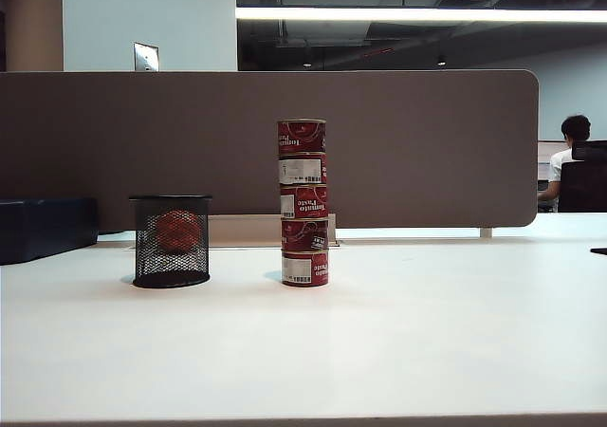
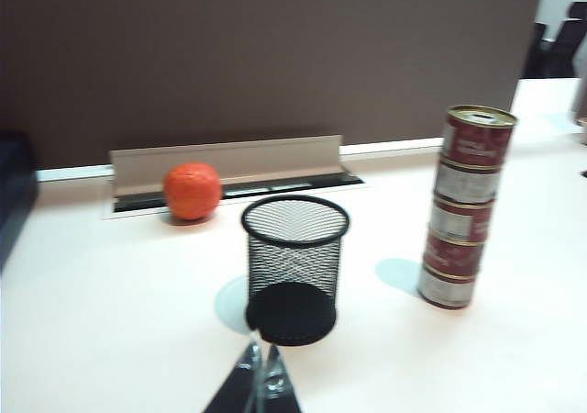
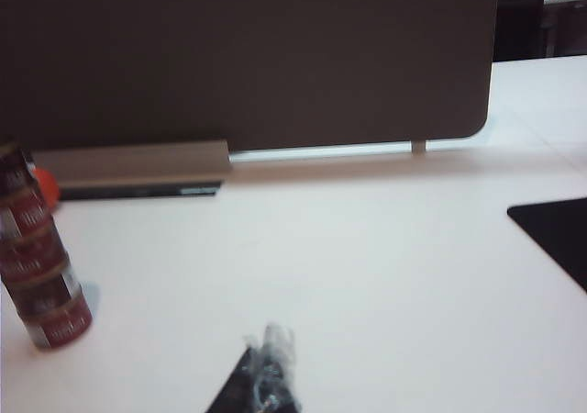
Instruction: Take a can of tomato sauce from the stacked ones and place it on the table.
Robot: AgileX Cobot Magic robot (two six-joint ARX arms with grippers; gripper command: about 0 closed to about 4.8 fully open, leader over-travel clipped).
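Left gripper (image 2: pixel 260 376) and right gripper (image 3: pixel 266 376), jaws together, raised on the near side of the table (image 1: pixel 427 342), stacked ones (image 1: pixel 303 203) upright mid-table, can of tomato sauce (image 1: pixel 302 136) topmost, mesh cup (image 1: pixel 172 240) left, orange ball (image 2: pixel 193 191) behind near the far edge.

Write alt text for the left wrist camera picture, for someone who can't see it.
A stack of five red tomato paste cans stands on the white table, apart from an empty black mesh cup. An orange ball lies farther back by a grey cable tray. The left tool pokes in at the near edge, shut, short of the cup.
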